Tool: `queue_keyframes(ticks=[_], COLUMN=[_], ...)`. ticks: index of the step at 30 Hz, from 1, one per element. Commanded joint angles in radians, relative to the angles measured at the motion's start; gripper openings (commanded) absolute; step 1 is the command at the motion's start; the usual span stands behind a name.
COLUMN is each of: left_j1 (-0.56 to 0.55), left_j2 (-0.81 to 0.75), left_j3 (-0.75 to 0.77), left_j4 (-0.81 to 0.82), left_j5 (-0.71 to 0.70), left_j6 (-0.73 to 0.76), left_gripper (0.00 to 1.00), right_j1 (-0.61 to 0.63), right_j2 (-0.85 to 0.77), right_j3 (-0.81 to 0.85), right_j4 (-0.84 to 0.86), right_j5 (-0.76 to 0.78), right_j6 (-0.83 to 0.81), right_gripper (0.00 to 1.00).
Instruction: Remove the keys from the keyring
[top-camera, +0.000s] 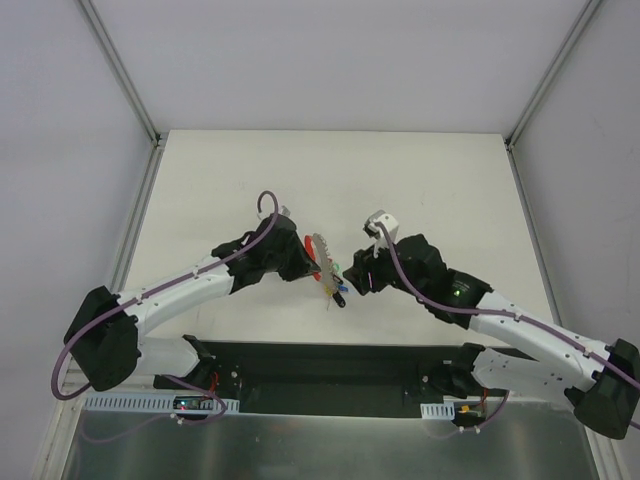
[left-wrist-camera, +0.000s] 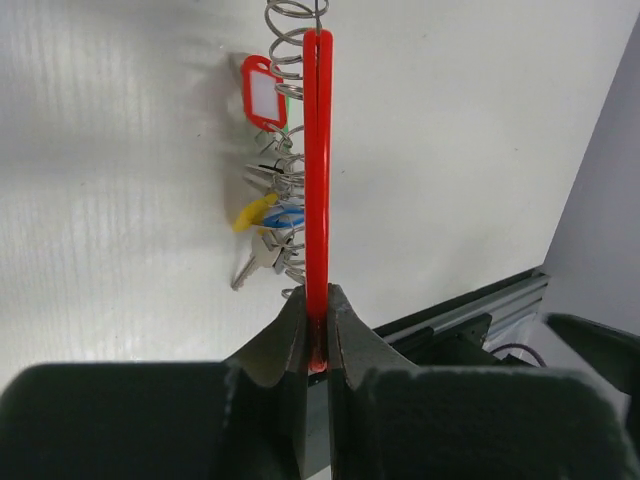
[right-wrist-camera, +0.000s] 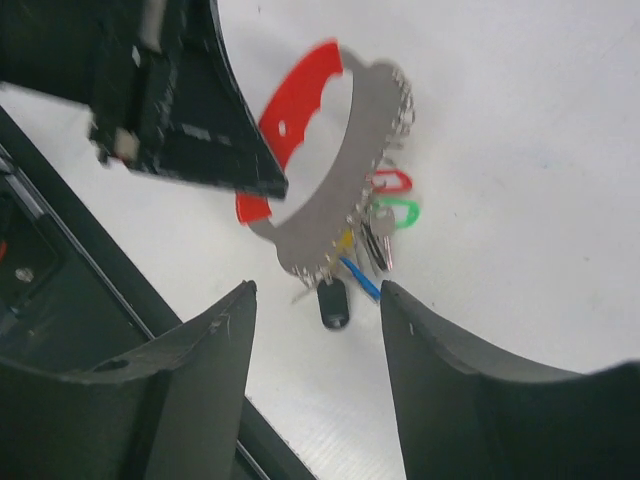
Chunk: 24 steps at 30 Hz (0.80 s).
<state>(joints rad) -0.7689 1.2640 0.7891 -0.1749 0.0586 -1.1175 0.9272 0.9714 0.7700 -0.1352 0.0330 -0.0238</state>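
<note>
Left end effector (left-wrist-camera: 316, 305) is pressed together on a thin red handle (left-wrist-camera: 318, 170), seen edge-on. A silvery coiled keyring (left-wrist-camera: 288, 40) runs along the handle's 3 o'clock side. It is threaded with small silvery keys (left-wrist-camera: 262, 250) that have red, green, yellow and blue heads. Right end effector (right-wrist-camera: 316, 295), at 3 o'clock of the bunch, is spread and holds nothing. The bunch sits near the centre of the bench (top-camera: 420, 180).
</note>
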Motion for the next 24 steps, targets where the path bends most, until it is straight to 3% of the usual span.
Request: queue_keyframes(ticks=[1,5,14,17,22,24], left_j1=[0.0,0.0,0.002,0.0,0.002,0.0], left_j2=[-0.046,-0.09,-0.183,-0.199,-0.23,-0.233], left_j3=[0.131,0.219,0.398,0.432,0.464,0.478], left_j4=[-0.003,-0.078,-0.123,-0.098,-0.081,-0.081], left_j5=[0.001,-0.043,-0.06,0.053,0.178,0.289], left_j6=[0.175,0.286,0.6,0.73,0.896,0.967], left_gripper=[0.0,0.0,0.0,0.0,0.0,0.0], right_j1=[0.001,0.001,0.001,0.001,0.005,0.009], right_j2=[-0.072,-0.121,-0.212,-0.217,-0.249,-0.257], right_j3=[-0.133,-0.124,-0.089,-0.089,-0.184,-0.215], right_j4=[0.164,0.186,0.209,0.223,0.405,0.439], right_j5=[-0.022,0.013,-0.15,-0.131,-0.225,-0.211], right_j6=[-0.074,-0.106,-0.288,-0.242,-0.191,-0.183], right_gripper=[0.57,0.56,0.55,0.52,0.52,0.52])
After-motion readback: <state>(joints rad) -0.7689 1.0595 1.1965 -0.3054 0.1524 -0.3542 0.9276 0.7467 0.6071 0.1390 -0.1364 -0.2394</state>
